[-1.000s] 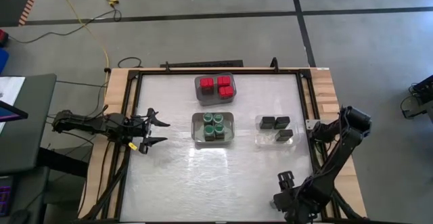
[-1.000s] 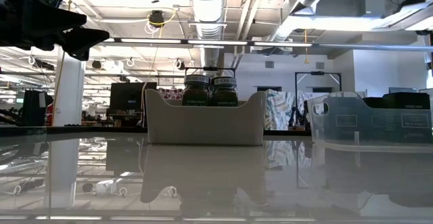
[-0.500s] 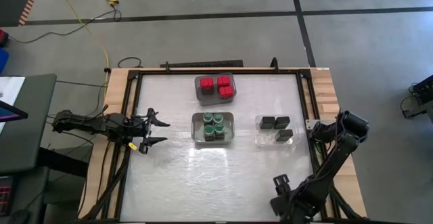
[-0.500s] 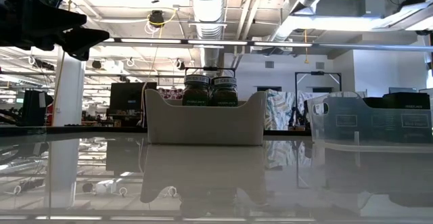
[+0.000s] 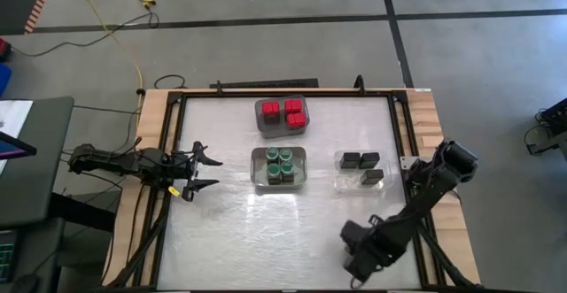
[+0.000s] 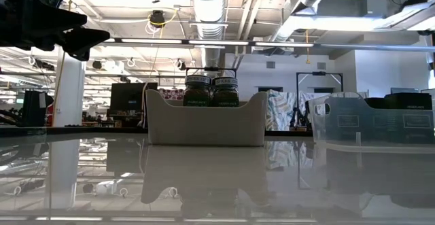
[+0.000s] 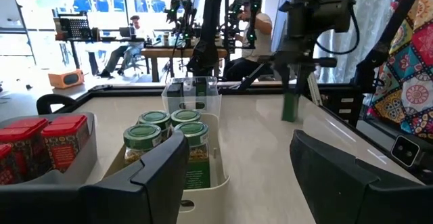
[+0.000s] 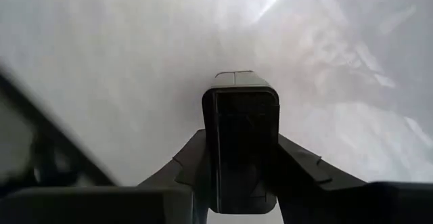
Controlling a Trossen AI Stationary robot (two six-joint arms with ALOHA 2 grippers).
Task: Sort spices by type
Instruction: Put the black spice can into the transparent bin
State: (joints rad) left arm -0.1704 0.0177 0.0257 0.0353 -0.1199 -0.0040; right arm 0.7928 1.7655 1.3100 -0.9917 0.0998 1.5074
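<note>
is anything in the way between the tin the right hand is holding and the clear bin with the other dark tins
Nothing visible. The right hand grips the dark rectangular tin near the table's front edge, and only bare white tabletop lies between it and the clear plastic bin.

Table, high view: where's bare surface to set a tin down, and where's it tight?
Bare: the whole near strip below the green-jar bin, between left gripper and right gripper, which grips a dark tin. Tight: the gaps between the red-top bin, the green-jar bin and the tin bin.
</note>
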